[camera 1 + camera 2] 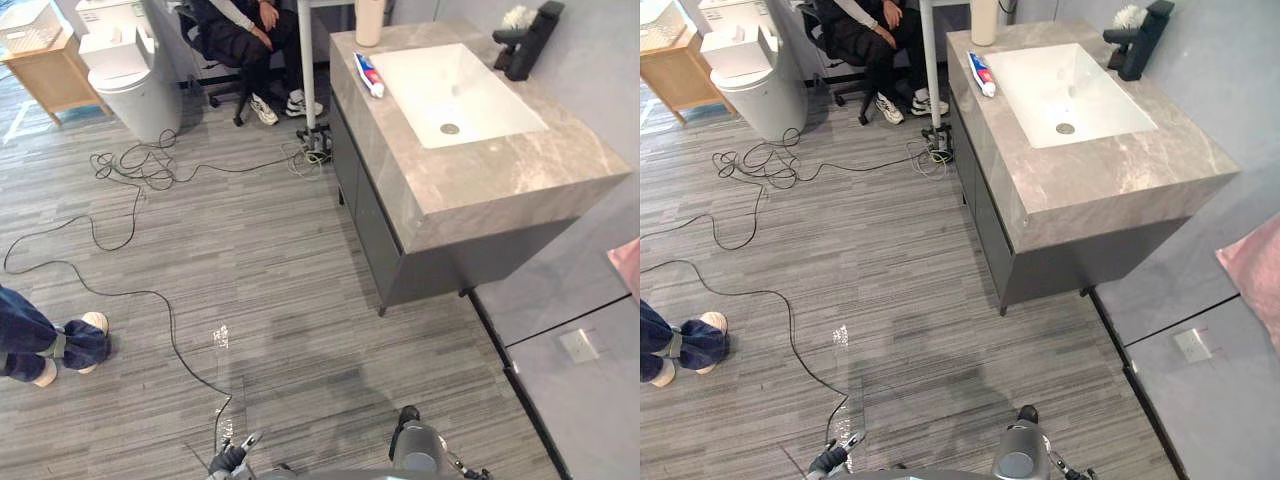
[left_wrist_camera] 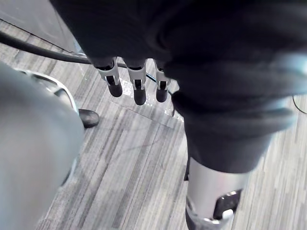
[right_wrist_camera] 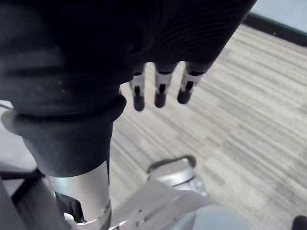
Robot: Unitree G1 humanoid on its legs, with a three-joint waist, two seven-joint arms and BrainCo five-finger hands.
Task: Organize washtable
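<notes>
The washtable [image 1: 500, 175] has a grey stone top and stands ahead on the right, with a white sink basin [image 1: 470, 100] set into it. A toothpaste tube [image 1: 368, 75] lies on the top by the basin's left rim. At the far corner stands a beige cup [image 1: 369, 22]. A black faucet [image 1: 530, 40] rises behind the basin with a white fluffy item [image 1: 517, 17] beside it. My left hand [image 2: 136, 86] hangs over the floor with straight fingers, holding nothing. My right hand [image 3: 160, 91] also hangs low, its fingers relaxed and empty. Both are far from the washtable.
A white bin [image 1: 135, 85] and a wooden cabinet [image 1: 50, 70] stand at the far left. A seated person [image 1: 250, 40] is behind a pole [image 1: 307, 70]. Another person's legs [image 1: 50, 345] show at left. Cables [image 1: 130, 170] trail across the floor. A pink cloth [image 1: 628, 265] hangs at right.
</notes>
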